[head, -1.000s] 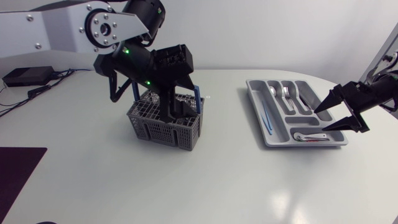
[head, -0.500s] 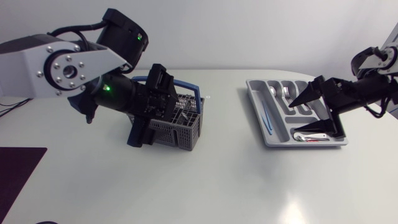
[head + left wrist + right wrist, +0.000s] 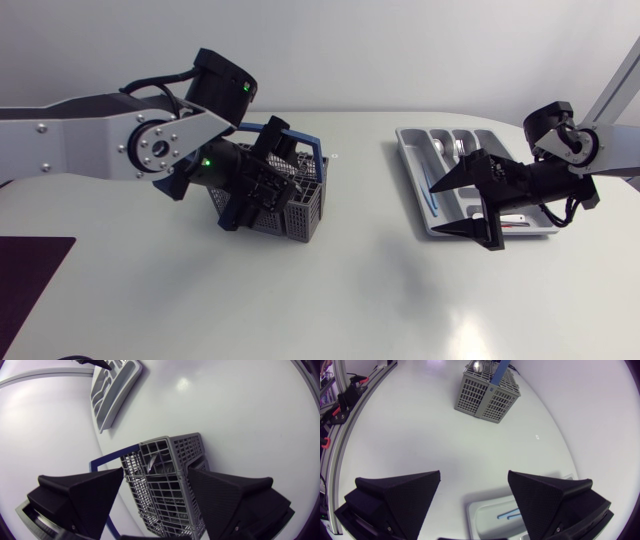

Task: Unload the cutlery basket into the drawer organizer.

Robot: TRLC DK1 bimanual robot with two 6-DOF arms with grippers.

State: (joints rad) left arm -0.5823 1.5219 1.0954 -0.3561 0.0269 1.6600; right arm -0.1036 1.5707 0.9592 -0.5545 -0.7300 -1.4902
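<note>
Left tool: the left tool hung over the cutlery basket, its two wedge fingers spread wide with nothing held.
Basket to left tool: from the left wrist view, the basket sat between the open fingers and just ahead of them. I could not tell whether either finger touched it.
Right tool: the right tool hovered over the near corner of the drawer organizer, fingers wide apart and empty, tips pointing toward the basket.
Count: two arms, two tools, one basket, one organizer, all on one white table.
Basket: grey mesh with one blue handle arching over it, standing left of the table's middle. From the right wrist view, one spoon stood up out of it.
Organizer: grey, divided into several compartments, well apart from the basket on the right side of the table.
Cutlery in organizer: metal pieces lay in the long slots. The tool hid some of them, so I could not count them.
</note>
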